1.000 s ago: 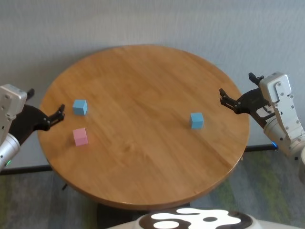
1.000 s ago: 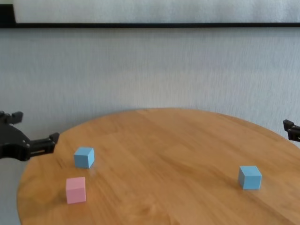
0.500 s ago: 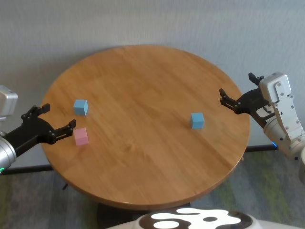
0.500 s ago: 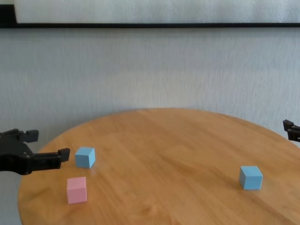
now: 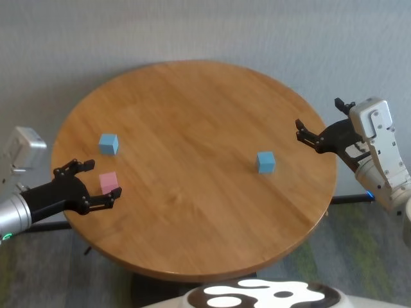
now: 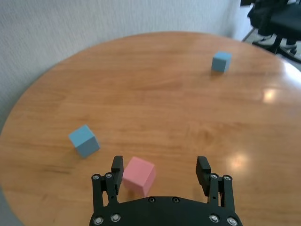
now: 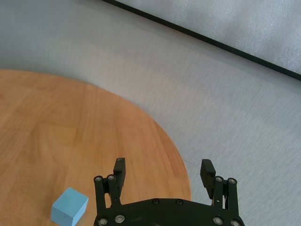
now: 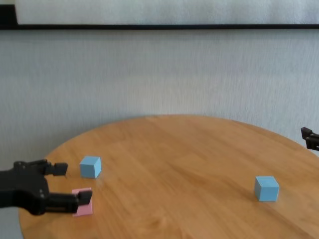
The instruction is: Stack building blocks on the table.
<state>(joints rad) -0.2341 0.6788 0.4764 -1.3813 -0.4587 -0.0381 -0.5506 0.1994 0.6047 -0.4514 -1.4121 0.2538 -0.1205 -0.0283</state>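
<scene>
— Round and honey-coloured, the wooden tabletop (image 5: 192, 160) stands before a pale grey wall. What lies on it?

— Three building blocks, none stacked. A pink block (image 5: 108, 181) sits near the rim on the robot's left, a light blue block (image 5: 108, 143) lies just behind it, apart from it, and a second light blue block (image 5: 264, 162) rests well apart on the right side.

— Where is the left gripper (image 5: 93, 182)?

— Low over the left edge, right at the pink block. Its fingers (image 6: 117, 168) are spread wide; in the left wrist view the pink cube (image 6: 138, 175) sits between them, close to one finger. Whether that finger touches it, I cannot tell. Nothing is pinched.

— And the right gripper (image 5: 319, 123)?

— It hangs at the tabletop's right edge, fingers spread, holding nothing, with the right-hand blue block near it.
</scene>
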